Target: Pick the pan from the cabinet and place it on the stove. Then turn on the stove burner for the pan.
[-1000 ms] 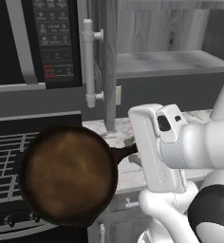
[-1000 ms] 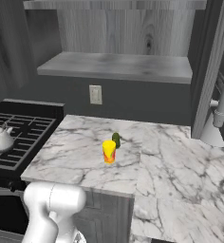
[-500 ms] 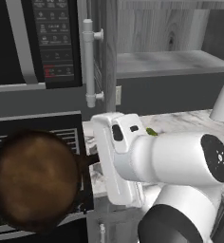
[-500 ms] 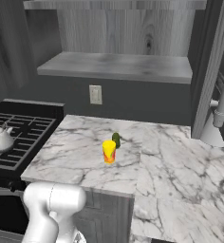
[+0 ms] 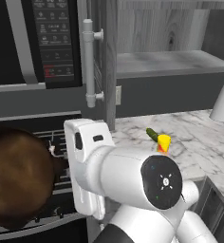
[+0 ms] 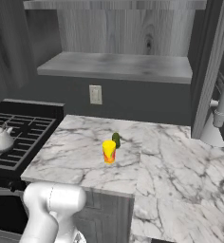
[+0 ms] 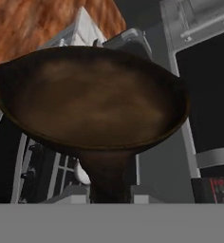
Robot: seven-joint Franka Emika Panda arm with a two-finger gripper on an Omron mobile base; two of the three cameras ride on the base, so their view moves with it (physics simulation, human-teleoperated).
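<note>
Held the pan (image 5: 19, 178) by its handle, jaws clamped nearly shut on it. Hung just above the front of the stove (image 6: 23, 137), bowl reaching out from the hand to the left, handle running back to the right. Needed, by judgement, lowering onto a grate beside the kettle (image 6: 2, 138).

We saw the pan (image 5: 19, 178), a round dark-brown skillet, held tipped up on its edge above the stove (image 6: 19, 142), its handle running toward the arm. The stove was black with grid grates. The cabinet (image 5: 107, 61), grey wood-grain, stood open with its pale bar handle upright beside the shelf.
</note>
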